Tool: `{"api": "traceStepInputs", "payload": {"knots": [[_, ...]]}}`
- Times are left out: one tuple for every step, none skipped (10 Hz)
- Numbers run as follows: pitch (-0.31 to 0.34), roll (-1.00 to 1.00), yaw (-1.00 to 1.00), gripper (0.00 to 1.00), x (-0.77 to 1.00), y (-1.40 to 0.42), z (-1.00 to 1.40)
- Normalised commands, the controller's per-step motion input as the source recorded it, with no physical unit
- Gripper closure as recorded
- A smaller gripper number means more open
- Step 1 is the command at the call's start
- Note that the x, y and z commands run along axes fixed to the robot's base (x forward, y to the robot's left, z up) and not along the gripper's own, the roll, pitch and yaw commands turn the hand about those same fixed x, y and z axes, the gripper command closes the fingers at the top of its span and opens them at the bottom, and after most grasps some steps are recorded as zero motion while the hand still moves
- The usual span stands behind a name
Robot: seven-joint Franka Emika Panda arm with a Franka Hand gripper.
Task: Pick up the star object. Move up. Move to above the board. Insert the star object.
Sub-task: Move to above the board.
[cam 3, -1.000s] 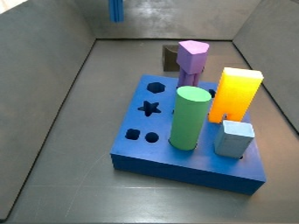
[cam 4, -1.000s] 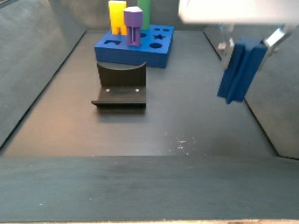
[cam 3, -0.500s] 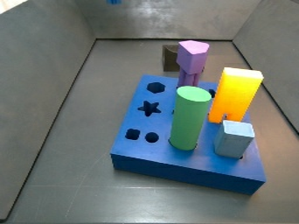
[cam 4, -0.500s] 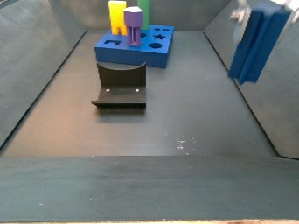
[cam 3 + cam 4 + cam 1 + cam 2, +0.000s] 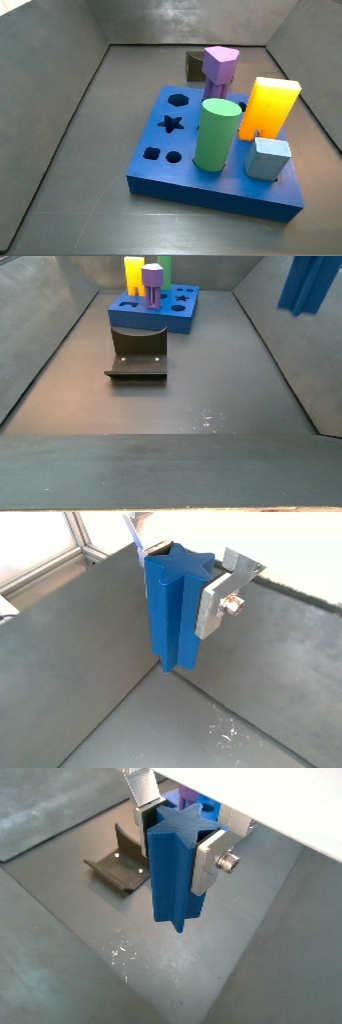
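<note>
- The jaws of the gripper [image 5: 183,584] are closed on the star object [image 5: 174,612]; in both wrist views one silver finger [image 5: 211,860] presses flat against a side of the post, and the second finger shows behind its top.
- The star object [image 5: 178,876] is a tall dark-blue post with ridges, and it hangs upright from the jaws, its lower end free in the air above the dark tabletop [image 5: 120,702].
- In a side view only the lower part of the star object [image 5: 310,283] is visible, high up and well apart from the board [image 5: 151,310]; the gripper itself is out of that picture.
- The fixture [image 5: 138,352] stands on the tabletop just beside the board, on the side nearer the camera; in a wrist view the fixture [image 5: 123,860] lies to the left of the held post.
- On the board [image 5: 174,170] stand a green cylinder [image 5: 218,135], a pale-blue cube [image 5: 267,158], an orange-yellow block [image 5: 271,107] and a purple peg [image 5: 219,70].
- The star-shaped hole [image 5: 170,124] in the board is open, next to the green cylinder.
</note>
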Motion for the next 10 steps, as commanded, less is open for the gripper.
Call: {"api": "traceStepInputs", "payload": {"knots": [[0.091, 0.06, 0.02, 1.0, 0.0, 0.0, 0.4], [0.093, 0.06, 0.02, 1.0, 0.0, 0.0, 0.24], [0.087, 0.2, 0.26, 1.0, 0.26, -1.0, 0.07], [0.073, 0.2, 0.23, 1.0, 0.26, -1.0, 0.07], [0.052, 0.17, 0.18, 1.0, 0.26, -1.0, 0.07], [-0.009, 0.06, 0.06, 1.0, 0.25, -1.0, 0.07], [-0.012, 0.03, 0.04, 1.0, 0.25, -1.0, 0.07], [0.0, 0.0, 0.02, 1.0, 0.25, -1.0, 0.07], [0.006, -0.01, 0.02, 1.0, 0.25, -1.0, 0.08], [0.025, 0.0, 0.01, 1.0, 0.26, -1.0, 0.08]]}}
